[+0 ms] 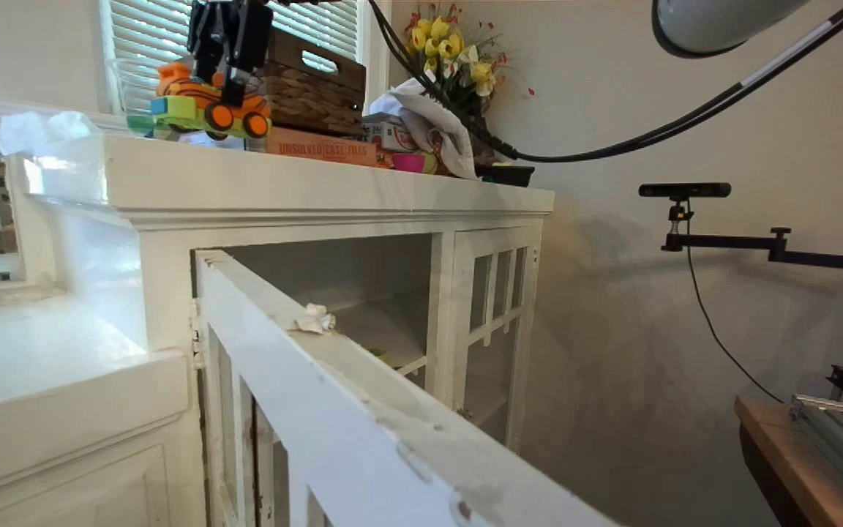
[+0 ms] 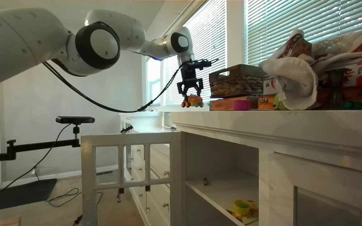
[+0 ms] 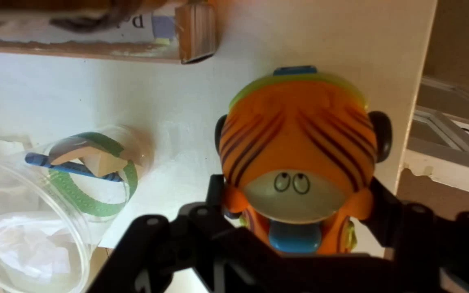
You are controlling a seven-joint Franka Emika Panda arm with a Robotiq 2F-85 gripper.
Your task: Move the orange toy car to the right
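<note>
Both my black jointed fingers (image 3: 216, 188) are clamped on the sides of the bright-orange, dark-striped plastic toy car (image 3: 297, 150), which seems to hang just above the glossy white cabinet top (image 3: 340, 36). Its edge (image 3: 405, 142) worries me most: in the wrist view it runs at three o'clock, just beside a dark wheel (image 3: 382, 136), so if I let go too far that way, the car could roll off past the open white-framed door (image 1: 385, 399). I seem to be pressing smooth, rounded orange knobs (image 3: 358, 203); a jolt might make the toy pivot or slip. In both exterior views the flat orange box (image 1: 323, 148), with the brown woven basket (image 1: 315, 102) above it, stands near, at about three o'clock; carried low that way, the car would likely butt it. My white arm (image 2: 127, 34) spans an exterior view from nine o'clock, arches high and bends down, my fingers pointing to six o'clock; black cables (image 2: 141, 108) sag beneath in a long loop.
</note>
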